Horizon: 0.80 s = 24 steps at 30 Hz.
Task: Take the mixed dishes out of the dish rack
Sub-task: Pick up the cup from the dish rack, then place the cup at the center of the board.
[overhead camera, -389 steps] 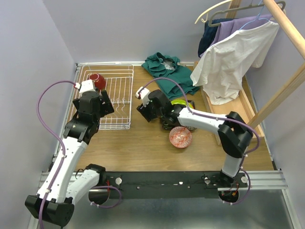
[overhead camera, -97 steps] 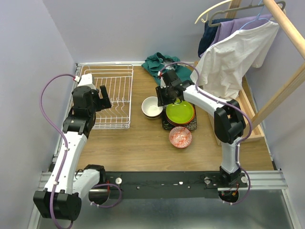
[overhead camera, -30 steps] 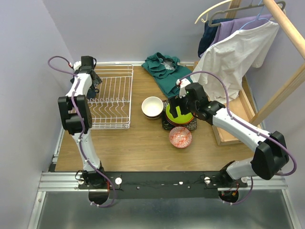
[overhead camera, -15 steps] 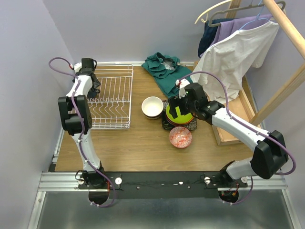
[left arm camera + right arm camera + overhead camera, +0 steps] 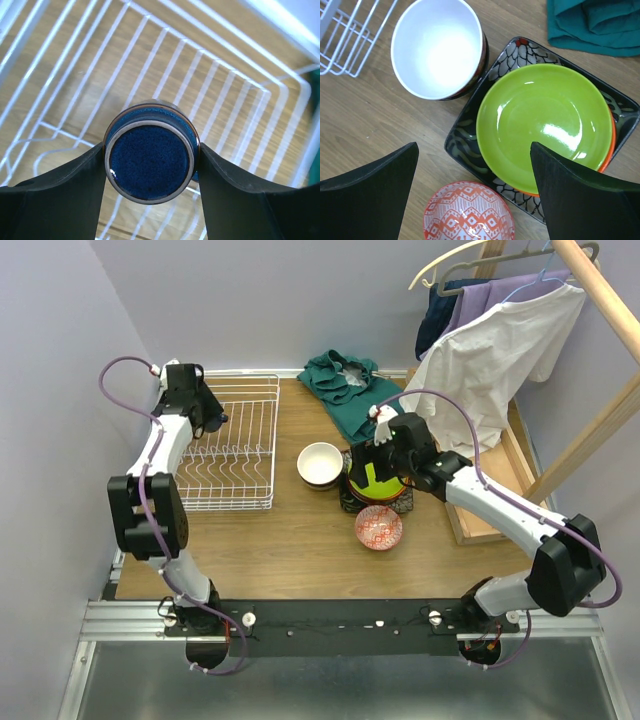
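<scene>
Crumpled teal cloth at far side of wooden tabletop. On the right, white T-shirt, lilac garment and navy garment hang from a slanted wooden pole. Long wooden tray beneath them.
</scene>
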Tool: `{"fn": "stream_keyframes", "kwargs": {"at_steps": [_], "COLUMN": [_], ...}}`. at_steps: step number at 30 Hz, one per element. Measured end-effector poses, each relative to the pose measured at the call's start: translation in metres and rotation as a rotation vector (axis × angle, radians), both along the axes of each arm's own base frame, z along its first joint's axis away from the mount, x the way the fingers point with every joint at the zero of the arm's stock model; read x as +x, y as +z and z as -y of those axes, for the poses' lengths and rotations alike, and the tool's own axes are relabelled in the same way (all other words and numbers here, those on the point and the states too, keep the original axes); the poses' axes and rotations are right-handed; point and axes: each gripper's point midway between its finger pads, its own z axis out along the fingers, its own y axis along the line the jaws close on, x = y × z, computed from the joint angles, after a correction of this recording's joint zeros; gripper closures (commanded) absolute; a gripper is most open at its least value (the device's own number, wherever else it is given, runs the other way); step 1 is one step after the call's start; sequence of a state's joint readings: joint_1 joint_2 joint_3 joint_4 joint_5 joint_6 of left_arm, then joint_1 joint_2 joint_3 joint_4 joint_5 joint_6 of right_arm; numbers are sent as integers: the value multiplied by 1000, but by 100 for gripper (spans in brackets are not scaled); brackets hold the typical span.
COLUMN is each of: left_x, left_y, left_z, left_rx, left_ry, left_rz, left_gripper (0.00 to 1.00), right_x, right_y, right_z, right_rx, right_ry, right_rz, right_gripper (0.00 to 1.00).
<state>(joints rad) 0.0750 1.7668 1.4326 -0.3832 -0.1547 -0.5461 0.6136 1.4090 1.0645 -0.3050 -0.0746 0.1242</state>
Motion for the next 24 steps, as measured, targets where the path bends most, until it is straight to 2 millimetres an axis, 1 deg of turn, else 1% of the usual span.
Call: {"fn": "stream_keyframes", "kwargs": {"at_steps": [1, 2, 5, 7, 9, 10, 13, 14, 15, 17, 18, 20, 22, 24], "left_x": [-2, -2, -13, -18, -27, -33, -47, -55, -60, -77, -83, -101, -115, -133], "left_y": [11, 16, 36, 46, 57, 64, 78, 82, 85, 92, 93, 97, 99, 100], "left_z": [8, 13, 36, 45, 61, 73, 96, 108, 114, 137, 144, 167, 182, 199], "left_rx": [-18, -34, -95, -121, -152, -172, -207, -219, -227, -250, -260, -283, -309, -339], "left_ry": [-30, -50, -137, -176, -236, -278, -364, -406, -427, -505, -530, -605, -654, -714], "left_rz": [38, 65, 149, 189, 238, 264, 316, 336, 344, 379, 386, 420, 439, 470], "left_gripper": [65, 65, 65, 64, 64, 64, 64, 64, 64, 64, 64, 64, 64, 63], "right_x": [-1, -2, -5, -7, -9, -10, -12, -12, -12, -14, -14, -16, -17, -17], "right_y": [1, 3, 11, 16, 25, 29, 45, 49, 52, 60, 63, 71, 80, 89], "right_z": [-1, -4, -10, -14, -18, -20, -29, -32, -34, -43, -45, -52, -59, -66], "right_rx": [10, 27, 73, 102, 146, 162, 232, 255, 274, 331, 348, 399, 453, 497], "right_ry": [3, 8, 18, 25, 30, 35, 50, 53, 58, 77, 82, 102, 124, 143], "right_rz": [-3, -8, -12, -13, -11, -6, 5, 5, 4, 2, 0, 0, 3, 4], "right_gripper": [0, 0, 0, 0, 0, 0, 0, 0, 0, 0, 0, 0, 1, 1]}}
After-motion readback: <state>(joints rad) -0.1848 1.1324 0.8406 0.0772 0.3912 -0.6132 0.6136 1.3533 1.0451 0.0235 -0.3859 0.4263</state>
